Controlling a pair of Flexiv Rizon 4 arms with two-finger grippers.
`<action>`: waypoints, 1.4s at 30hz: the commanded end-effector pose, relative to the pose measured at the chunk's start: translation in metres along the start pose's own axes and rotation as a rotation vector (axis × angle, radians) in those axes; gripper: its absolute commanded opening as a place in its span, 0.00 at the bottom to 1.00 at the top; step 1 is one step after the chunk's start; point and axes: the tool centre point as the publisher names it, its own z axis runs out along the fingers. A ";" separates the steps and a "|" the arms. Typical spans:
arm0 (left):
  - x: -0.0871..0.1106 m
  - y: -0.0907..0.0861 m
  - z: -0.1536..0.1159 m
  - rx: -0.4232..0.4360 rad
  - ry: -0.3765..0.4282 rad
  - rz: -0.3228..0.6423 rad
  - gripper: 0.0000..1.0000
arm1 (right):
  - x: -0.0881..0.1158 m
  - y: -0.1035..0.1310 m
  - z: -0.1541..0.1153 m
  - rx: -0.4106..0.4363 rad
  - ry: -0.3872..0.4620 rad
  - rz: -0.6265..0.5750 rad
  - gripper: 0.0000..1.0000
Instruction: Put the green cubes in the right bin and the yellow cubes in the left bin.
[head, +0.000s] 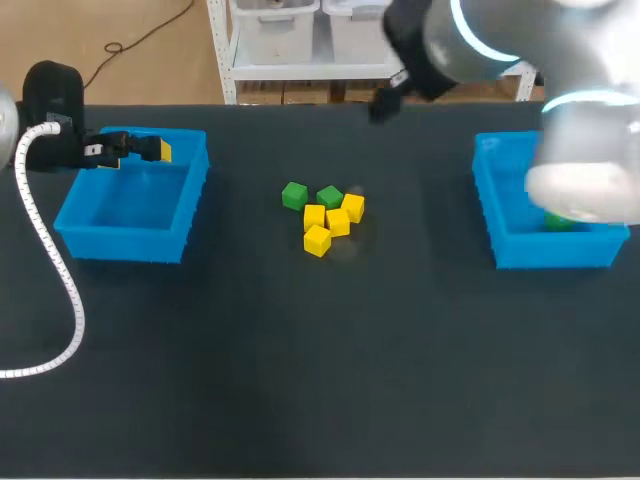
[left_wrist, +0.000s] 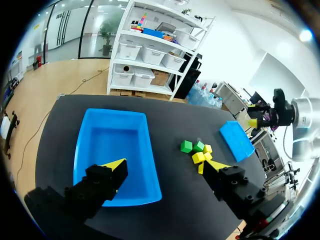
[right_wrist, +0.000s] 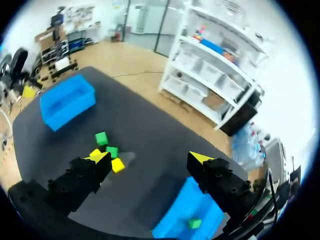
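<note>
Six cubes (head: 326, 215) lie between left gripper (left_wrist: 165, 163) and right gripper (right_wrist: 150, 157) (both spread).

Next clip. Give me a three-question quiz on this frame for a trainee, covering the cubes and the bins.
1. How many yellow cubes lie on the table between the bins?
2. True or false: the left bin holds a yellow cube.
3. Fill the gap: the right bin holds one ____ cube.
Key: 1. Four. 2. False; it is empty. 3. Green; the green cube lies inside it.
</note>
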 end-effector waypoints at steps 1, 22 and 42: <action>0.000 0.001 0.000 0.002 -0.002 0.000 1.00 | -0.026 0.025 0.050 -0.037 0.114 -0.050 1.00; 0.000 0.001 0.000 0.002 -0.002 0.000 1.00 | -0.030 0.052 0.075 -0.030 0.157 -0.155 1.00; 0.000 0.001 0.000 0.002 -0.002 0.000 1.00 | -0.017 0.069 0.136 -0.105 0.313 -0.200 1.00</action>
